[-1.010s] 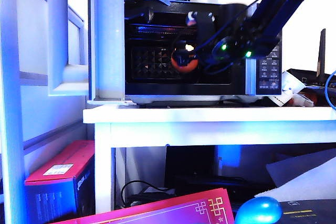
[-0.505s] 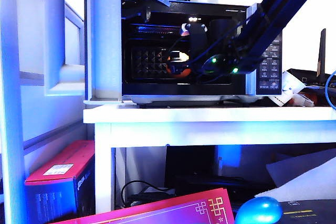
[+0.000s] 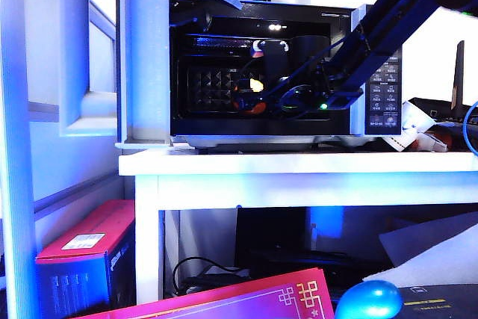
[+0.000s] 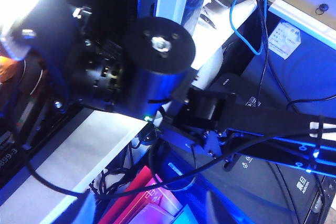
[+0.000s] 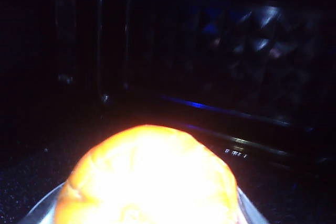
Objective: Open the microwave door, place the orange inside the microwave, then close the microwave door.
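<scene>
White table (image 3: 299, 163) bore the microwave (image 3: 284, 72), its door (image 3: 143, 54) swung wide to the left. Inside the dark cavity, the right gripper (image 3: 252, 87) clasped the orange (image 3: 250, 98), which glowed close before the right wrist camera. The left gripper stood partly open; it stayed above the microwave.

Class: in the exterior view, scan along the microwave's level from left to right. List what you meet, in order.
Open microwave door → orange inside the microwave, at the right gripper → button panel → blue cable. The left gripper is above the microwave.
</scene>
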Controlling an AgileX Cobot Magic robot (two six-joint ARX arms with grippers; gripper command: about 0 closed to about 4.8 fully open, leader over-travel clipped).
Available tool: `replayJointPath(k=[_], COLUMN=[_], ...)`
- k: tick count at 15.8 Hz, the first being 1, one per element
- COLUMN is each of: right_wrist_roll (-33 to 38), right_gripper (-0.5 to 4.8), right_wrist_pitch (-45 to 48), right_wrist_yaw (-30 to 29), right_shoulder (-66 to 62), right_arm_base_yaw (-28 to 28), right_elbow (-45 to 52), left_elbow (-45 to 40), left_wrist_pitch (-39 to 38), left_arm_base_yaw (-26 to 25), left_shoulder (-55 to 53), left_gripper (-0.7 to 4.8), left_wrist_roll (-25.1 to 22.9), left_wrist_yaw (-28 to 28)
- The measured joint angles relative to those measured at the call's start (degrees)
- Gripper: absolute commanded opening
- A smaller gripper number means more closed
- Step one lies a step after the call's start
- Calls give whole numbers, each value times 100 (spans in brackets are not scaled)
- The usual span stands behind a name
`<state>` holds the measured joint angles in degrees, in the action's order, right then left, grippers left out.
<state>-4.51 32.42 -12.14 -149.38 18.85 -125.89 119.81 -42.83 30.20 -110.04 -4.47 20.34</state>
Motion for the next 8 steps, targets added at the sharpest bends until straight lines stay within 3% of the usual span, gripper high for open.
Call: replayJointPath(k=[3,4,8], right_wrist_roll=[-7,-9,-343], right_gripper=[283,479,479], right_wrist_pitch=[-258,-278,-295], right_wrist_yaw=[-2,-59,-289], right_shoulder=[-57,-57,-57], right_arm_base_yaw=[11,9,11], right_elbow=[-105,-105,-105], left_elbow=[0,-2,-7], left_wrist_pitch=[-7,-7,-13], left_arm_base_yaw=[0,0,0], left_shoulder=[0,0,0], left_gripper=[282,281,281], left_wrist_roll=[0,0,0], left_wrist_yaw=[0,0,0])
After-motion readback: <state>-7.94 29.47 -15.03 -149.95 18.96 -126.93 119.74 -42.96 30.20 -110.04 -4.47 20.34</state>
